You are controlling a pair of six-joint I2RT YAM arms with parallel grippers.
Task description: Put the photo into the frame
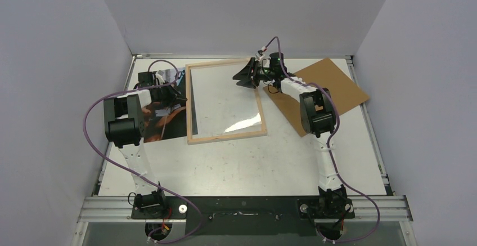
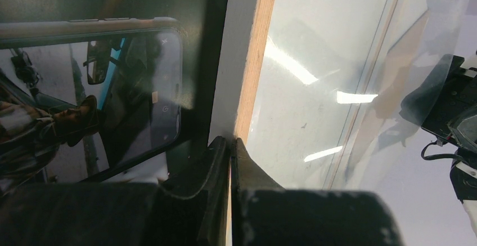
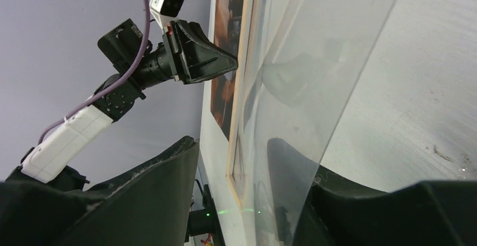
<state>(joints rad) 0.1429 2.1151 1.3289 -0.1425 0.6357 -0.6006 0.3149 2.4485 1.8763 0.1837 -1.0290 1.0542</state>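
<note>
The frame (image 1: 225, 138) lies wood side up in the middle of the table, with a clear pane (image 1: 225, 99) in it. The dark photo (image 1: 166, 123) lies flat to its left, partly under my left arm. My left gripper (image 1: 179, 95) is shut, its tips (image 2: 230, 142) against the frame's left rail (image 2: 256, 60), beside the photo (image 2: 112, 88). My right gripper (image 1: 242, 76) is at the frame's far right corner. Its jaws (image 3: 247, 156) stand open above the frame, on either side of the pane's raised edge (image 3: 239, 116).
A brown backing board (image 1: 332, 83) lies at the back right, partly under my right arm. Grey walls close in the table on the left, the back and the right.
</note>
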